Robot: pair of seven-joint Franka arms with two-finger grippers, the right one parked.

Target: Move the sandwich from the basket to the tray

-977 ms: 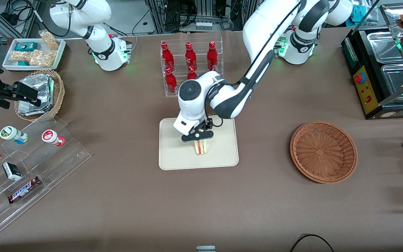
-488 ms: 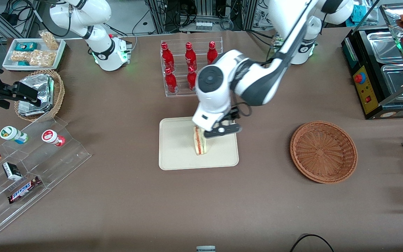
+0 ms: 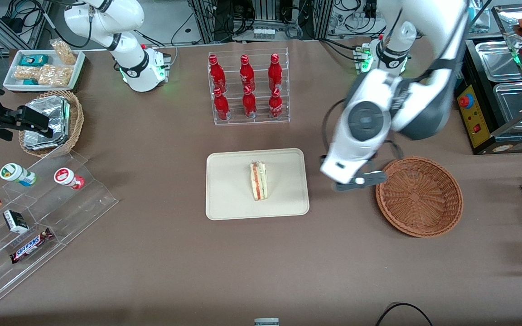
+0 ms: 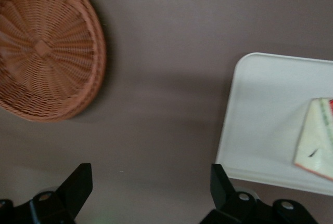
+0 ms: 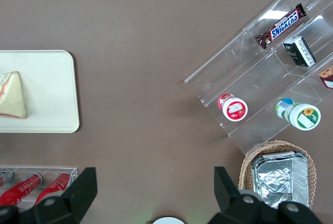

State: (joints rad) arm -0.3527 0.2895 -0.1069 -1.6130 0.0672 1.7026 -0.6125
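Note:
The sandwich (image 3: 258,181), a wrapped triangular wedge with red and green filling, lies on the cream tray (image 3: 229,199) near its middle. It also shows in the left wrist view as the sandwich (image 4: 317,138) on the tray (image 4: 260,104), and in the right wrist view as the sandwich (image 5: 11,96). The reddish-brown wicker basket (image 3: 418,195) stands empty toward the working arm's end of the table. My gripper (image 3: 358,181) hangs over bare tablecloth between tray and basket. In the wrist view the gripper (image 4: 151,174) is open, with nothing between its fingers.
A clear rack of red bottles (image 3: 248,88) stands farther from the front camera than the tray. Toward the parked arm's end are a stepped acrylic shelf with snacks (image 3: 39,213), a tan basket of foil packs (image 3: 50,120) and a white snack tray (image 3: 43,68). A black appliance (image 3: 501,90) stands past the basket.
My gripper let go of the sandwich, which stays on the tray. The arm rose and swung away from the tray toward the wicker basket.

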